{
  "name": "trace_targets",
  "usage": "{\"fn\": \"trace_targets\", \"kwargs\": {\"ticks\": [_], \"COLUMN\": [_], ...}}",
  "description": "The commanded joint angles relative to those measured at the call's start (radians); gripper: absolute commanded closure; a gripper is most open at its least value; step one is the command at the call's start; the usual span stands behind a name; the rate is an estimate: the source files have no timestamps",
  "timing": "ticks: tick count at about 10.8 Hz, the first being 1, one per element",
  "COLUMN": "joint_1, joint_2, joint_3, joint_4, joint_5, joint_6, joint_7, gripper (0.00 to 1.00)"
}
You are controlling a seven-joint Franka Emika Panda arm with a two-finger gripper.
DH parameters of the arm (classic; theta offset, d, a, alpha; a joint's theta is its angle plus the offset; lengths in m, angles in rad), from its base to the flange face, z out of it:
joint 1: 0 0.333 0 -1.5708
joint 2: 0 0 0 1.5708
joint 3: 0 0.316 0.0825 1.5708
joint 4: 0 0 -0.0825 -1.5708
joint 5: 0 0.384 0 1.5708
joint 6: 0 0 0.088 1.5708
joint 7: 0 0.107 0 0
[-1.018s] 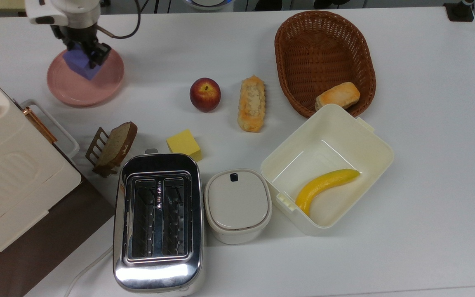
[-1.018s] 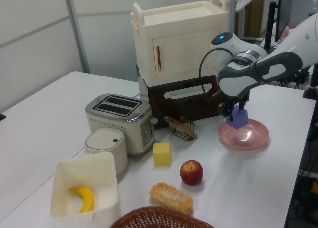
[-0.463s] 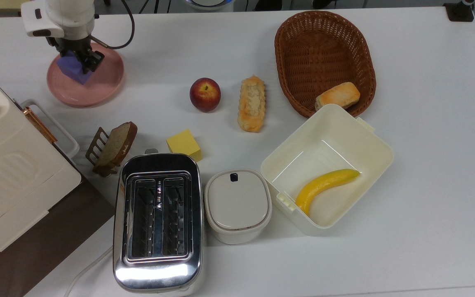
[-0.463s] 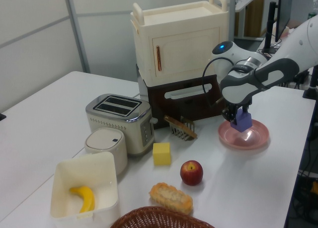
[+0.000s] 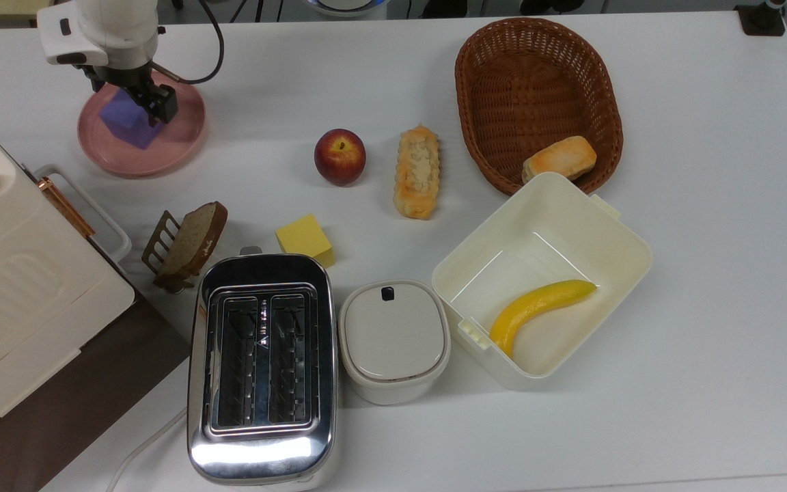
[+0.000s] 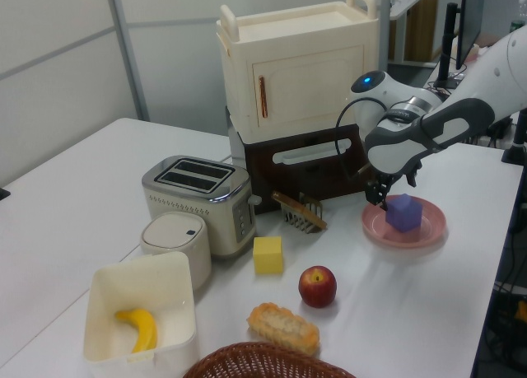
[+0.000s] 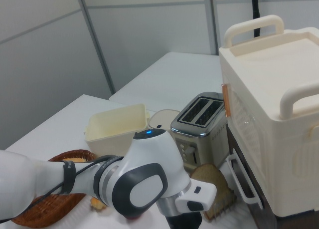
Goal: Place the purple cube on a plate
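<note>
purple cube [image 6: 403,212]: sits flat on the plate [image 6: 426,232], off-centre toward the top view's left rim.
gripper [image 5: 127,102]: fingers spread apart, holding nothing, straddling the cube just above it.
risk: a finger could clip the cube on withdrawal and nudge it over the rim unless the lift is straight.
surroundings: cream cabinet [image 6: 296,65] and toast rack [image 5: 185,242] near the plate; apple [image 5: 339,156], yellow cube [image 5: 305,239] and toaster [image 5: 260,365] well apart.

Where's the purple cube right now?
The purple cube sits on the pink plate at the top view's upper left, with the open tool just above it; in the left view it's at the right.
</note>
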Motion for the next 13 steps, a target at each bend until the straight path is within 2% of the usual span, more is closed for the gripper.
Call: {"fn": "trace_targets", "kwargs": {"ticks": [1, 3, 5, 6, 7, 9, 11, 12, 13], "joint_1": [0.000, 0.014, 0.086, 0.135, 0.143, 0.144, 0.150, 0.176, 0.240], "joint_2": [-0.012, -0.026, -0.064, -0.071, -0.072, -0.080, -0.100, -0.101, -0.100], "joint_3": [-0.001, 0.004, 0.010, 0.013, 0.046, 0.092, 0.126, 0.125, 0.105], "joint_4": [-0.009, 0.013, 0.107, 0.198, 0.299, 0.422, 0.459, 0.459, 0.461], "joint_5": [-0.016, -0.013, 0.010, 0.072, 0.168, 0.276, 0.373, 0.389, 0.386], "joint_6": [0.006, -0.006, -0.159, -0.286, -0.392, -0.548, -0.604, -0.621, -0.640], "joint_7": [-0.015, -0.010, -0.004, -0.009, -0.012, -0.041, -0.133, -0.142, -0.142], "gripper": [0.00, 0.00, 0.00, 0.00, 0.00, 0.00, 0.00, 0.00, 0.00]}}
